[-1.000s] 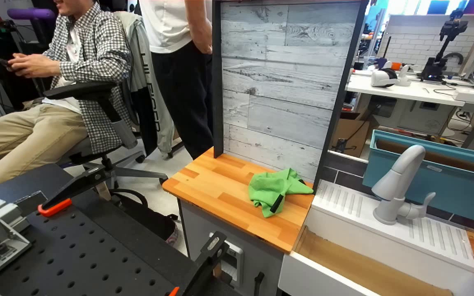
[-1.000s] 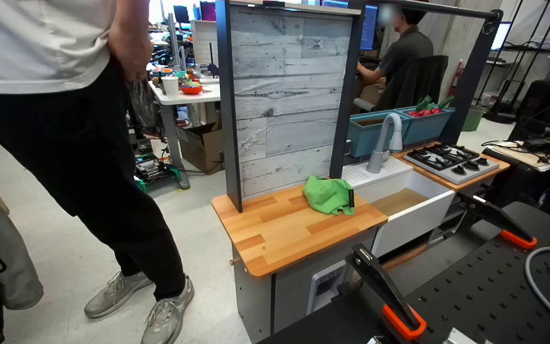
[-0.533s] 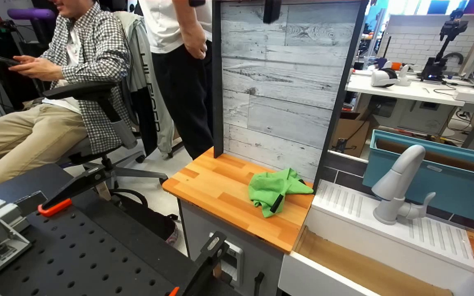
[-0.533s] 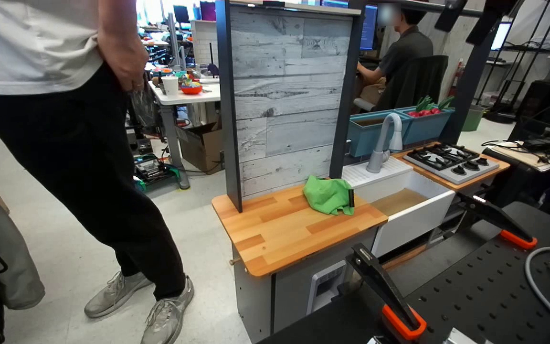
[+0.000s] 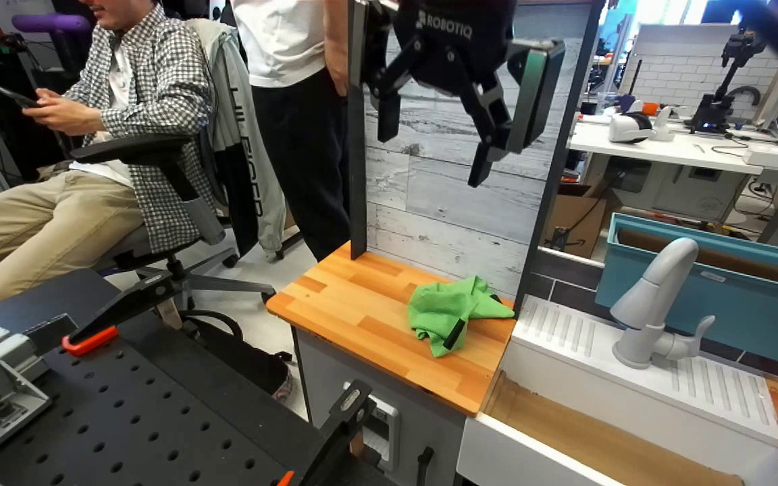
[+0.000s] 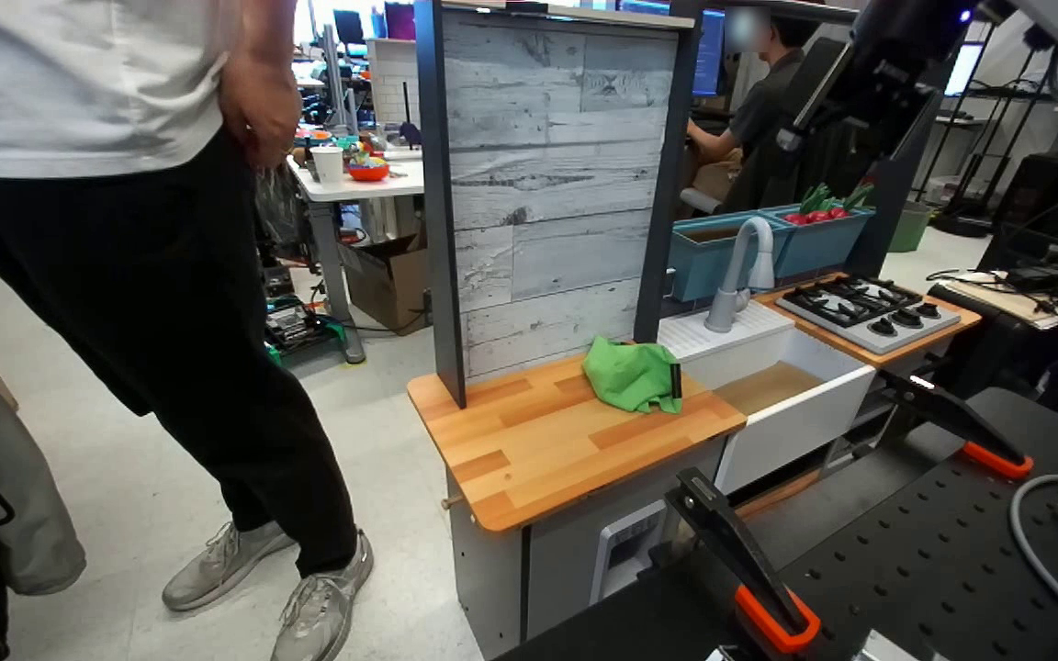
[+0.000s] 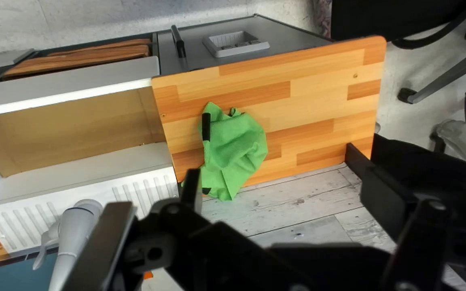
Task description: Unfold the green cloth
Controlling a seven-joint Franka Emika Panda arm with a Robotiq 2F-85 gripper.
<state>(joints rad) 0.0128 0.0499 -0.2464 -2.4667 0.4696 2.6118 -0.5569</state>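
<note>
A green cloth (image 5: pixel 444 312) with black tags lies crumpled in a heap on the wooden countertop (image 5: pixel 335 293), close to the grey wood-panel board. It also shows crumpled in an exterior view (image 6: pixel 628 375) and in the wrist view (image 7: pixel 235 147). My gripper (image 5: pixel 433 158) is open and empty. It hangs well above the cloth, in front of the board, fingers pointing down. In the wrist view the gripper (image 7: pixel 279 178) has its fingers wide apart, with the cloth beyond the left finger. The gripper also shows at the upper right in an exterior view (image 6: pixel 827 156).
The grey wood-panel board (image 5: pixel 456 148) in a black frame stands upright behind the counter. A white sink (image 6: pixel 795 404) and a grey faucet (image 5: pixel 656 304) adjoin the counter. A teal planter (image 5: pixel 706 290) hangs behind. Black clamps (image 6: pixel 740 551) hold the perforated black table. People are near the counter.
My gripper has come into view from above and moved down in front of the board, its fingers apart. The cloth has not moved. The standing person's arm has shifted.
</note>
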